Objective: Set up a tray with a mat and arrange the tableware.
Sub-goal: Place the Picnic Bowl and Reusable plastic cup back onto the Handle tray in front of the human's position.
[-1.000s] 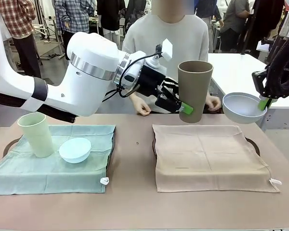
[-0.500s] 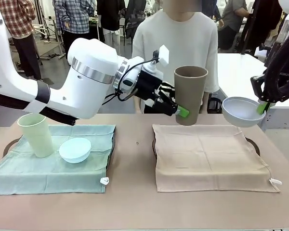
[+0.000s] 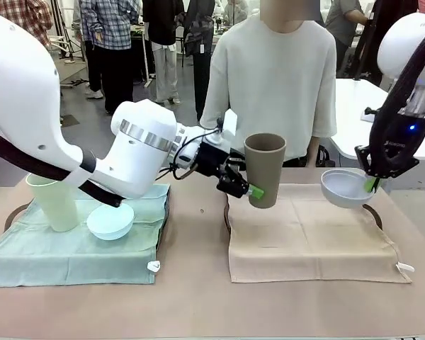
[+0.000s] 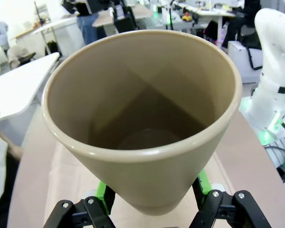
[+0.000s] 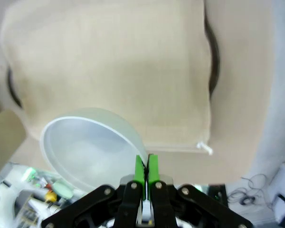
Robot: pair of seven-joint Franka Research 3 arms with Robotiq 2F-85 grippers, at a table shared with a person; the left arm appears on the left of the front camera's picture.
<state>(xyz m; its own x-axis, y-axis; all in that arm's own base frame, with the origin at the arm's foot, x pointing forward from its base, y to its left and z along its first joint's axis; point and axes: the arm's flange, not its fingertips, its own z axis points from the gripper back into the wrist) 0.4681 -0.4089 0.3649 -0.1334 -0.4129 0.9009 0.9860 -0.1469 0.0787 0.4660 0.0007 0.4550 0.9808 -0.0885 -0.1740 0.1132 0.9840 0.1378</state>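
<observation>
The left arm reaches in from the left across the table's middle, wrist turned sideways. The left gripper point(image 3: 255, 191) has its 2 green pads clamped on the lower body of the brown tumbler point(image 3: 264, 168), 1 pad on each side, as the left wrist view confirms point(image 4: 152, 194). The tumbler point(image 4: 142, 118) is upright, mouth up, and empty. It hangs over the far-left corner of the beige mat point(image 3: 308, 237), its base well above the cloth, not touching it.

The right arm descends from the upper right. The right gripper point(image 3: 372, 185) is pinched fully together on the rim of the white bowl point(image 3: 346, 188), pads meeting over the thin edge point(image 5: 146, 171). The bowl point(image 5: 90, 147) is held tilted, over the far-right edge of the beige mat point(image 5: 109, 61).

The beige mat covers a dark tray point(image 3: 372, 211), whose rim shows at the mat's left and right sides. Its whole central area is bare cloth.

On the left, a green mat point(image 3: 78, 248) carries the pale green tumbler point(image 3: 53, 198), upright, with the light blue bowl point(image 3: 110, 220) just beside it. The left arm's forearm passes over this mat's far edge.

A person point(image 3: 276, 78) stands at the table's far side, behind the brown tumbler.
</observation>
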